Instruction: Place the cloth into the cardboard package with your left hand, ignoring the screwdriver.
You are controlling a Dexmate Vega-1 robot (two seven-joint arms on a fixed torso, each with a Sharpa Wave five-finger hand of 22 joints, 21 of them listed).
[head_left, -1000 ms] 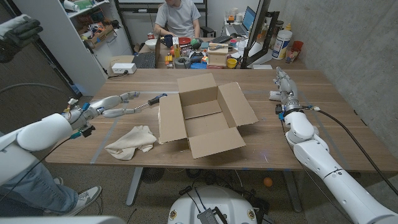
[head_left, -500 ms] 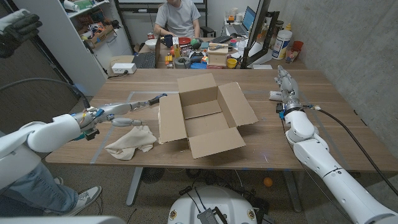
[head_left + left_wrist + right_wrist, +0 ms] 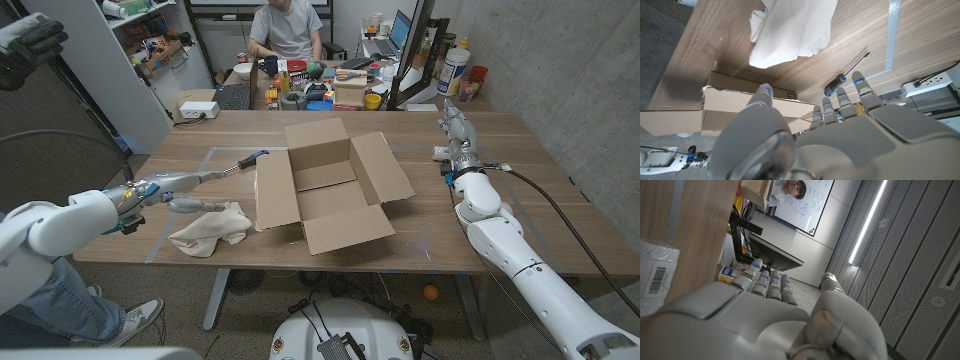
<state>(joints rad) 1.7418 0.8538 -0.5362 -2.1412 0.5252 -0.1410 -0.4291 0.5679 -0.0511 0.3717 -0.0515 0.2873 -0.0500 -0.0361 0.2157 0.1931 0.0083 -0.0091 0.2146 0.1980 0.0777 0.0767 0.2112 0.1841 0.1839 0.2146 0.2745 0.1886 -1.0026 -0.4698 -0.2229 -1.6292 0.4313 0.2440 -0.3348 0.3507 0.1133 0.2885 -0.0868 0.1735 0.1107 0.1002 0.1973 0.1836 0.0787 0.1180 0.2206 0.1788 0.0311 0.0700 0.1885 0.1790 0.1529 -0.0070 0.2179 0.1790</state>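
A crumpled beige cloth (image 3: 210, 228) lies on the wooden table (image 3: 480, 220), near its front left. My left hand (image 3: 183, 190) hovers just beyond the cloth's far left edge, fingers spread and holding nothing, thumb close to the fabric. The left wrist view has the cloth (image 3: 790, 30) ahead of my left hand's fingertips (image 3: 860, 80). An open cardboard package (image 3: 325, 185), flaps spread, stands to the right of the cloth. A screwdriver (image 3: 240, 163) with a dark blue handle lies beyond the hand, its handle (image 3: 832, 90) toward the package (image 3: 740, 100). My right hand (image 3: 455, 128) stands at the far right with fingers straight.
A small white bottle (image 3: 441, 152) lies by my right hand, with its barcode label (image 3: 655, 275) in the right wrist view. Tape lines (image 3: 160, 232) mark the table near the cloth. A person (image 3: 285, 28) sits behind at a cluttered desk. A power strip (image 3: 195, 108) sits behind the far left corner.
My left hand has drawn back from beside the screwdriver toward the front and come down to the cloth's far edge. The cloth, package and screwdriver have not moved.
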